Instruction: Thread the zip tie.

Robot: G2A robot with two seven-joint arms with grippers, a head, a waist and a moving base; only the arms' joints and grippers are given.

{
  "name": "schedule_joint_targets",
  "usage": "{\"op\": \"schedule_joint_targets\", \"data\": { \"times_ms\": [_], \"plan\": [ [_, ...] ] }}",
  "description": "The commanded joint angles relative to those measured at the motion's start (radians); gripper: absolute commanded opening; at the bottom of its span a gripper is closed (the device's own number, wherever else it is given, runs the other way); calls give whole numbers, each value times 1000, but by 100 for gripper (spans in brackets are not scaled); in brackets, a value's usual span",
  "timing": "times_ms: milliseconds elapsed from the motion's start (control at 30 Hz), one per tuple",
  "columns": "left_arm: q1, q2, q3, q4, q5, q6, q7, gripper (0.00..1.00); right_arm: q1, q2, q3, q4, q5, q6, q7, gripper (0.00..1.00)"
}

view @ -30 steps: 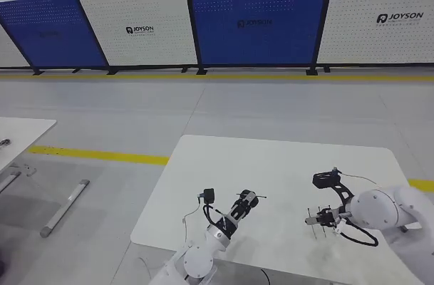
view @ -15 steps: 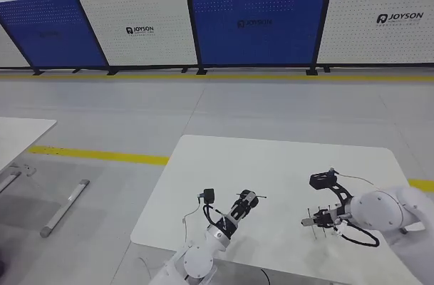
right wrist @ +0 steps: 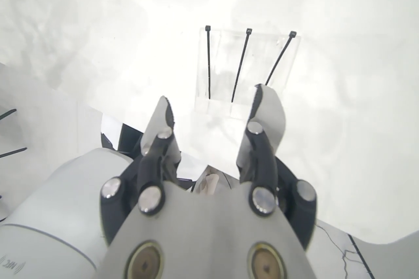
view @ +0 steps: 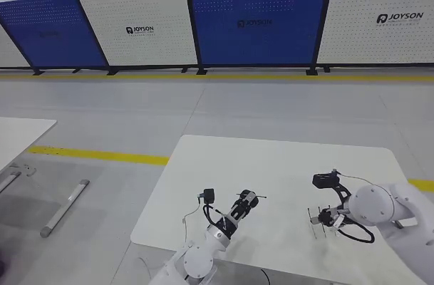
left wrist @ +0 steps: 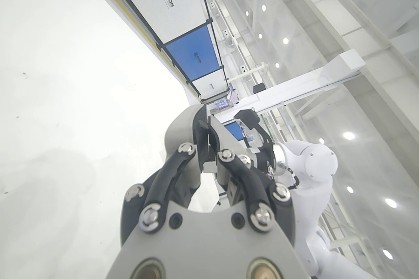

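Note:
Three black zip ties [right wrist: 241, 59] stand side by side in a clear holder [right wrist: 281, 77] on the white table [view: 274, 164]. My right gripper [right wrist: 214, 103] hangs open just short of the holder. One of its fingertips [right wrist: 265, 95] sits by the foot of the outermost tie [right wrist: 280, 58]. From above, the right gripper [view: 323, 214] is at the holder [view: 316, 222], near the table's front right. My left gripper [left wrist: 207, 133] is shut, with a thin black zip tie between its fingers. It is held well above the table's front middle [view: 245, 200].
The table's front edge runs close behind both arms. Bare tabletop lies between the two grippers and toward the back. Two thin black strips [right wrist: 13, 152] poke in at the edge of the right wrist view. A white table [view: 13, 135] stands far left.
The right arm drifted slightly to the left, then came back toward the holder. The left arm has stayed put.

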Motion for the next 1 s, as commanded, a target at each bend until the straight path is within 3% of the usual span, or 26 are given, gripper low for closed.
{"op": "schedule_joint_targets", "data": {
  "times_ms": [0,500,967],
  "plan": [
    [0,0,0,0,0,0,0,0,4,-2,-1,17,3,5,0,30],
    [0,0,0,0,0,0,0,0,27,-30,-22,113,2,26,0,19],
    [0,0,0,0,0,0,0,0,81,-82,-91,225,16,26,0,20]
  ]
}}
